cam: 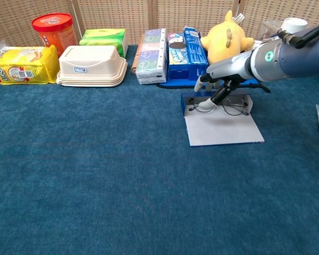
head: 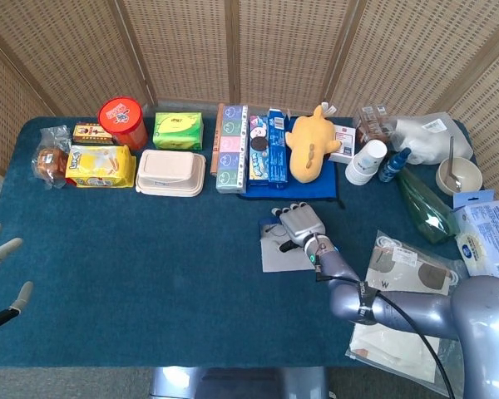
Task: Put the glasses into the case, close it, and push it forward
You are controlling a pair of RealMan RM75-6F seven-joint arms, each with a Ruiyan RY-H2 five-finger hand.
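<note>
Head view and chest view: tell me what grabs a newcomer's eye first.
The right hand reaches onto the open glasses case at the table's middle, fingers on the glasses. Behind it lies a yellow plush toy, and far left stands a red-lidded canister.

Little of the print around me reads clearly. On the clear pouch [head: 409,278] near my right arm I make out a "w" and an "e". The yellow snack bag [cam: 22,65] at far left carries large lettering, too blurred to spell. The boxes, the red tub and the cup carry print I cannot read.
</note>
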